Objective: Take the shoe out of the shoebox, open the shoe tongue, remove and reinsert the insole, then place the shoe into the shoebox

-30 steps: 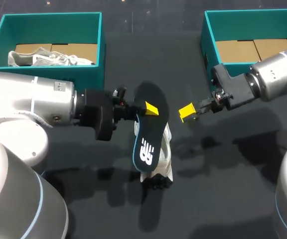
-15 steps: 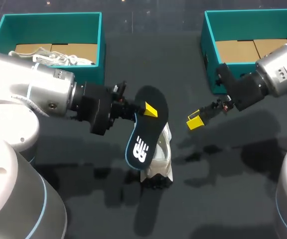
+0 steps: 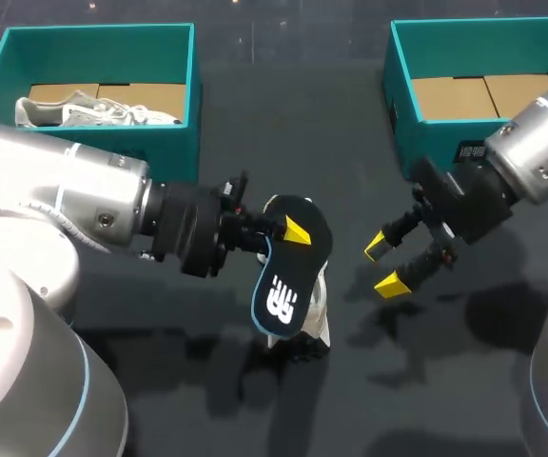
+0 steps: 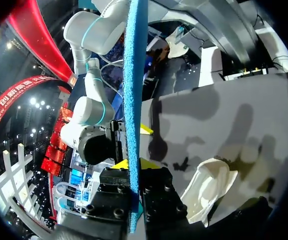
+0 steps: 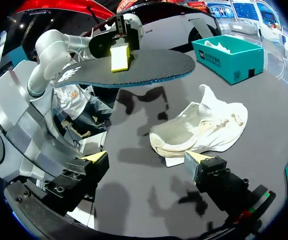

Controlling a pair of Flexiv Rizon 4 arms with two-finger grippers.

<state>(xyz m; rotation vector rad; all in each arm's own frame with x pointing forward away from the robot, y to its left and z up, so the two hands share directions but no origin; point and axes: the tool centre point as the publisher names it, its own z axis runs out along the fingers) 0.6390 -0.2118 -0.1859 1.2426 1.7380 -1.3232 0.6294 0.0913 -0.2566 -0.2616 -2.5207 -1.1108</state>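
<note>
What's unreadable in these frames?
- Head view: the insole, held by the left tool, covers most of the shoe; tongue state unclear.
- Left wrist view: the insole stands edge-on, so neither face shows.
- Head view: the right arm hides the right shoebox's front wall; the picture edge crops its right side.

Dark bench (image 3: 283, 114) spread out in front of me, matte and covered in shadows. Far on my left sits a teal box (image 3: 174, 157), open at the top. Over at the far right is a second teal box (image 3: 402, 95), also open. Between the two and nearer to me, a white shoe (image 5: 204, 127) lies slumped on the bench, well apart from both boxes.
</note>
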